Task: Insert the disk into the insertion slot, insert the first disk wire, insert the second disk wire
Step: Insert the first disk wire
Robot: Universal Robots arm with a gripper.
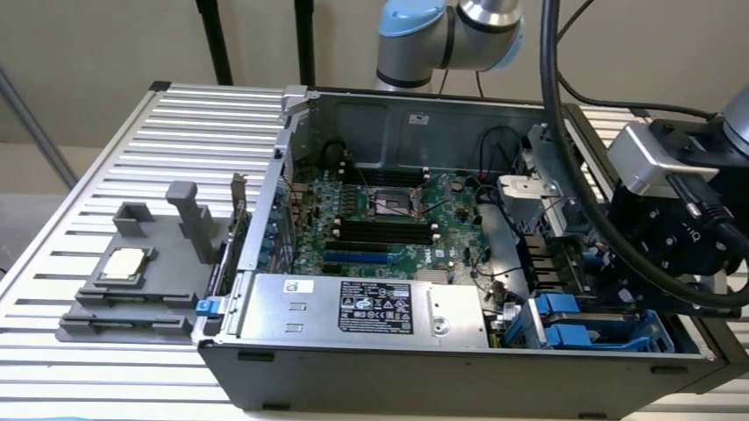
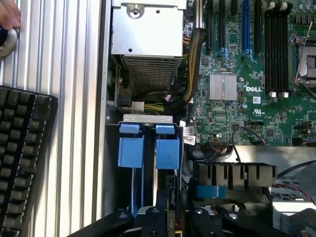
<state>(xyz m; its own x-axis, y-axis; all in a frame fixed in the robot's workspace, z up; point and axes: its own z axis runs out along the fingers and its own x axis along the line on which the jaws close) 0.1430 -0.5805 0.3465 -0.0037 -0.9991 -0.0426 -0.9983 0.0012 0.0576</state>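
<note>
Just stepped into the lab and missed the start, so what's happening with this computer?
A robot arm is working inside an open PC case lying on a slatted table. Its wrist and camera hang over the drive cage with blue rails, beside the power supply. In the wrist view the pincer sits just above the blue-lined slot. A keyboard and someone's hand are at the table's edge.

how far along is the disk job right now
Early stage, by the look of it. The insertion slot, with its blue rails, sits in the drive cage of the open case, and no disk can be made out seated in it yet. The tool hangs just above the cage; whether it holds anything cannot be told. No disk wire can be made out plugged in.
</note>
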